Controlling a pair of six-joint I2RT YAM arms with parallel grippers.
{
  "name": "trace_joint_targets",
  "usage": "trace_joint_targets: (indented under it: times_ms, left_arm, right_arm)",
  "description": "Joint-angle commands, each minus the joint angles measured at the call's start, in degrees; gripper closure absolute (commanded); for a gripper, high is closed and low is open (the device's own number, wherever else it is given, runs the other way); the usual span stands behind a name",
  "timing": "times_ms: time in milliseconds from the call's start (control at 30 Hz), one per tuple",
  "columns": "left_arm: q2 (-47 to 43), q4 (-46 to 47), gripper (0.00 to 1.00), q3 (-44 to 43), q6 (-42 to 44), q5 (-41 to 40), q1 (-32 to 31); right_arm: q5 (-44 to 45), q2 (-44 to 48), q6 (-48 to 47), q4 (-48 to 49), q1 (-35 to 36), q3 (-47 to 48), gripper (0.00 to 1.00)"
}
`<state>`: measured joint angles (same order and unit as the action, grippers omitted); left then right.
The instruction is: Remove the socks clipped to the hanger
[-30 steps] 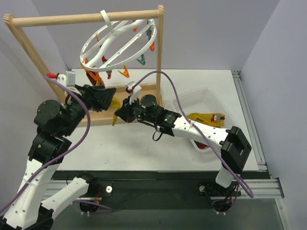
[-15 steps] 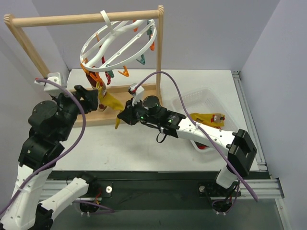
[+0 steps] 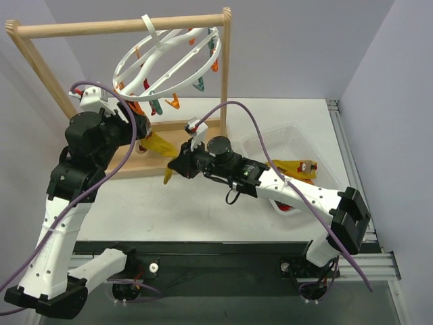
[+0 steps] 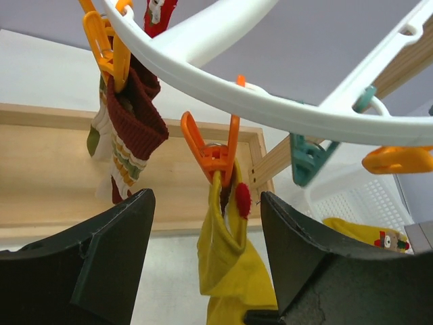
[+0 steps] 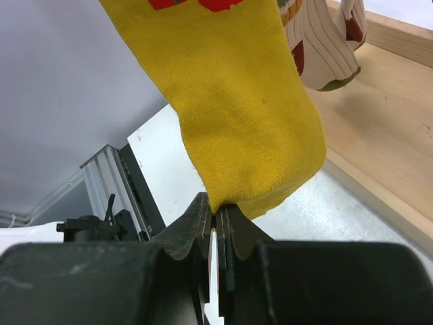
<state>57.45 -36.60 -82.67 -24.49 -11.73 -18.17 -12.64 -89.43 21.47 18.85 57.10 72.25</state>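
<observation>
Mustard sock (image 5: 237,101) pulled aslant under orange clip (image 4: 215,152), right claw (image 5: 218,210) pinching toe, left claw (image 4: 206,196) apart

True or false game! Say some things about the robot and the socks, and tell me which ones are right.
1. The right gripper pinches the bottom of the yellow sock. True.
2. The yellow sock has come off its orange clip. False: the clip grips its top edge.
3. The left gripper is shut tight. False: it is open, one finger on each side of the sock.
4. A second sock lies in the basket. True.
5. The hanger lies on the table. False: it hangs from the wooden rack.
</observation>
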Motion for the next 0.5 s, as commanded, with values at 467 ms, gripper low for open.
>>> trace_joint_targets:
  times_ms: [467]
  left_arm:
    - [6.97, 9.61, 0.31, -6.36, -3.54, 5.57, 4.11]
  right_arm:
    - [-0.45, 1.89, -0.2, -1.8, 2.31, 2.11, 1.0]
